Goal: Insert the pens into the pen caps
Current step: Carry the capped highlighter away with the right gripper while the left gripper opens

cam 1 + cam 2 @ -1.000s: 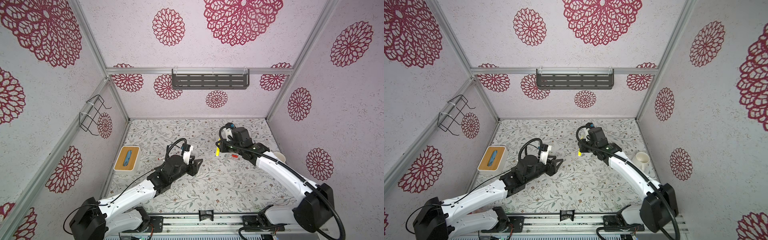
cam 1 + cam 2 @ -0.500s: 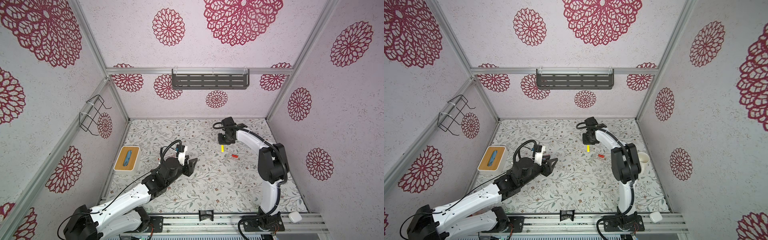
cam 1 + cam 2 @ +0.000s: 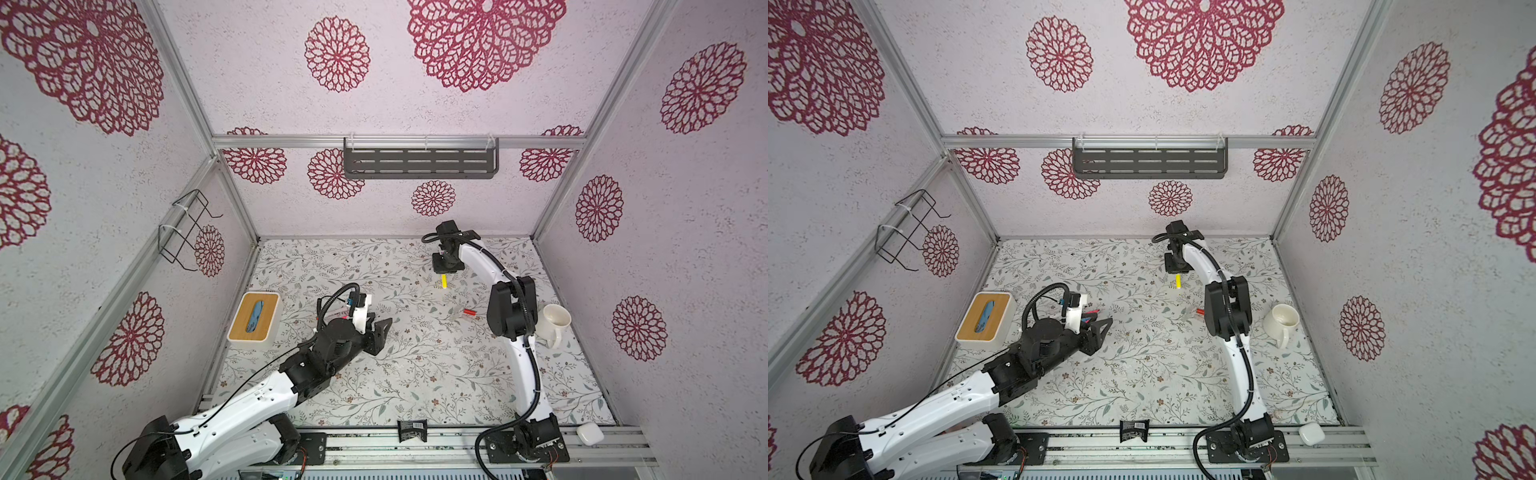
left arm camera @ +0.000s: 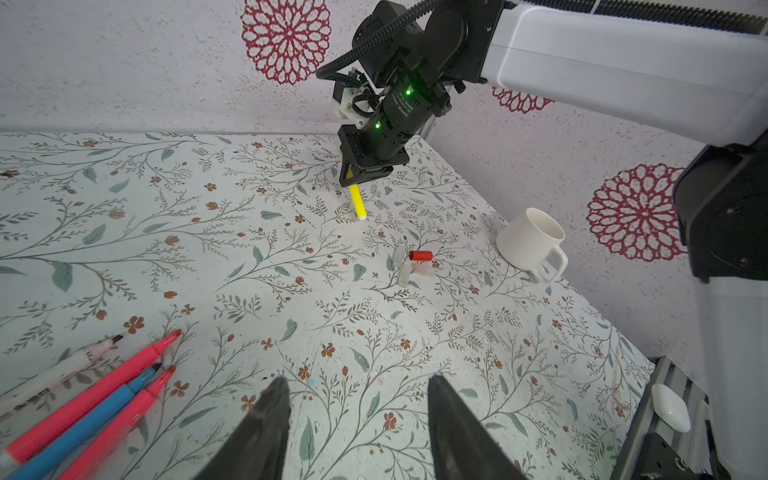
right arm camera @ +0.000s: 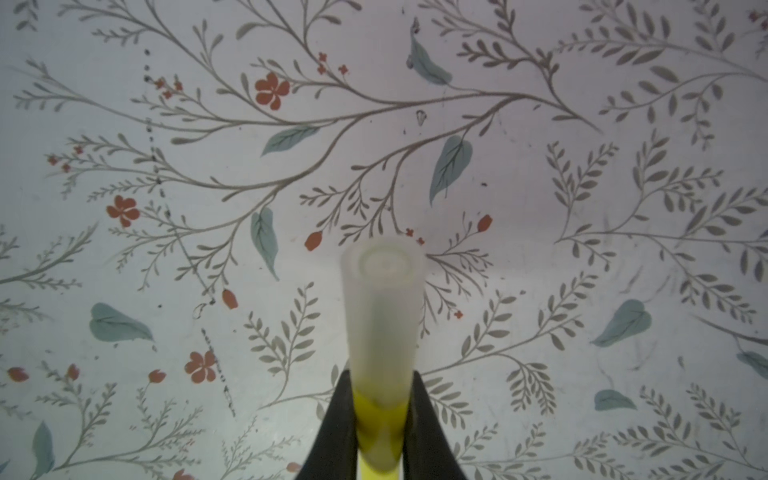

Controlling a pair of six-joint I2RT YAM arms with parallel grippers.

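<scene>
My right gripper [image 3: 443,273] [image 5: 380,395] is shut on the yellow pen [image 3: 444,282] [image 4: 357,203], which hangs nose down over the back of the table. A translucent cap [image 5: 382,307] sits on the pen's lower end. A red cap [image 4: 420,255] [image 3: 470,311] and a few clear pen caps [image 4: 404,276] lie loose near the mug. My left gripper [image 4: 358,381] [image 3: 380,332] is open and empty, well above the table's middle left. Beside it lie a white pen [image 4: 58,370], two pink pens [image 4: 95,395] and a blue pen [image 4: 91,419], all uncapped.
A white mug [image 3: 555,322] stands at the right by my right arm. A wood-topped tissue box [image 3: 254,318] sits at the left wall. A small white case [image 3: 589,434] lies on the front rail. A dark shelf [image 3: 420,163] hangs on the back wall.
My right arm has stretched toward the back wall, carrying the yellow pen further back. My left gripper has drawn slightly back to the left and stays open.
</scene>
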